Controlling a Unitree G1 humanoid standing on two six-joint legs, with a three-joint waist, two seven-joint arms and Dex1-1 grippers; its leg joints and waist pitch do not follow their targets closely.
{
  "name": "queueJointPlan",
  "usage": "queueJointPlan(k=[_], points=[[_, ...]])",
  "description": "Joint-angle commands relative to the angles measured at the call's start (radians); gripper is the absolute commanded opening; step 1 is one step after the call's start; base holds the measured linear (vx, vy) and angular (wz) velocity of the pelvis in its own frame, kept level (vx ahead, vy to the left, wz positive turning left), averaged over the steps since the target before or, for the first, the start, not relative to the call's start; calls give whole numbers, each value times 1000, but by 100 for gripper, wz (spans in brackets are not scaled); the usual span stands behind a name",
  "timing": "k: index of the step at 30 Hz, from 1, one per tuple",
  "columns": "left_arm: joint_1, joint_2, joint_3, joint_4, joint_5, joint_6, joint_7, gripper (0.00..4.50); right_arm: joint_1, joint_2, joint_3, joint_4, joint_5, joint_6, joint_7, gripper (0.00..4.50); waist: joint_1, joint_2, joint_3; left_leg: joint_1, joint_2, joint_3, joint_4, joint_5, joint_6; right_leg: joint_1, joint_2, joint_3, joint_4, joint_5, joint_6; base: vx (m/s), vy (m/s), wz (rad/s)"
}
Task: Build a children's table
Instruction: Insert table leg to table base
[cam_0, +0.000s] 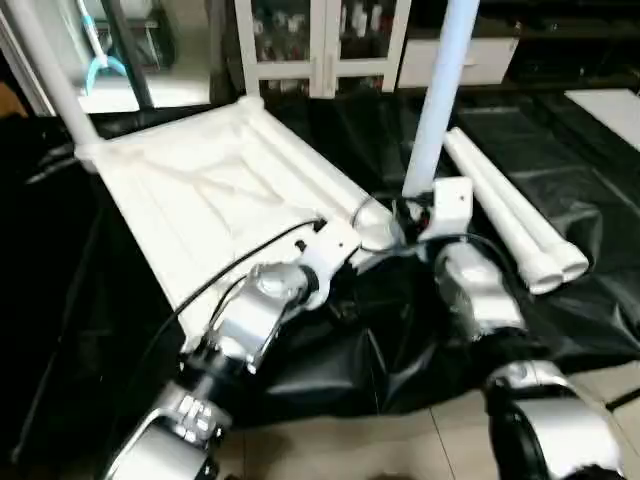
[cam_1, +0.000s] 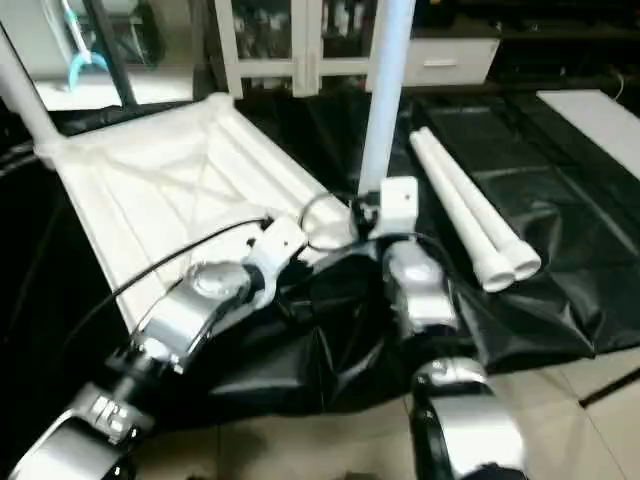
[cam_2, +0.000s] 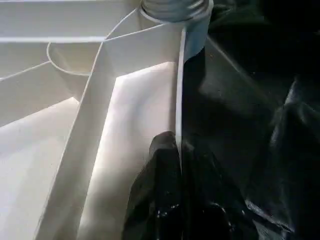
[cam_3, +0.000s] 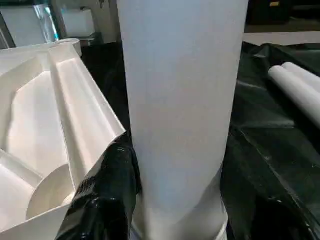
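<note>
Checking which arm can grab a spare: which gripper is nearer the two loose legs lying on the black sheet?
Right. The right gripper is at the upright leg, beside the loose legs; the left gripper sits farther off, on the tabletop edge.

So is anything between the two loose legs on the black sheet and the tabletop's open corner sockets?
Yes, the right gripper and the upright leg are between them. The two loose legs lie side by side on the black sheet, beside the upside-down tabletop. An upright leg already stands in the near corner socket.
</note>
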Motion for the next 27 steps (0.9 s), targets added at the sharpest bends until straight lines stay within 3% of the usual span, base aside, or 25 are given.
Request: queueJointPlan(k=[1,4,8,10,11,14,20,27], points=[[-6,13,11,-2,21,-36,28,0,42,72,11,100,22,29,54,190,3,-5,-70,11,30,-15,-61,-85,97,54,-53,37,-72,74,-285,0,0,0],[33,59,-1,-24,20,-85,-15,0,39,58,7,87,31,-17,117,190,3,-3,-73,10,33,-16,-60,-88,107,56,-56,36,-72,75,-295,0,0,0],[64,88,8,-51,1,-89,-48,0,55,32,3,42,49,-46,198,190,1,-1,-79,11,35,-16,-57,-35,126,59,-54,36,-62,152,-314,0,0,0],[100,134,9,-79,-15,-121,-106,0,79,-18,3,-28,65,-63,282,260,4,3,-81,11,35,-15,-53,-11,144,62,-54,37,-57,201,-322,0,0,0],[112,153,7,-90,-23,-138,-136,0,87,-37,-2,-55,82,-53,327,260,4,-2,-82,6,32,-15,-51,1,156,68,-53,37,-54,232,-323,0,0,0],[149,205,-9,-130,-57,-193,-234,0,108,-99,-11,-114,124,-17,485,280,5,1,-81,8,33,-15,-51,-15,169,66,-52,36,-57,215,-331,0,0,0],[204,270,-42,-217,-105,-219,-384,0,149,-233,25,-208,166,74,756,347,15,6,-75,15,40,-14,-54,-49,140,61,-47,36,-60,131,-325,0,0,0],[223,293,-61,-238,-111,-226,-429,0,152,-313,15,-235,212,131,938,347,29,2,-73,19,42,-12,-55,-86,111,55,-50,38,-65,63,-317,0,0,0]])
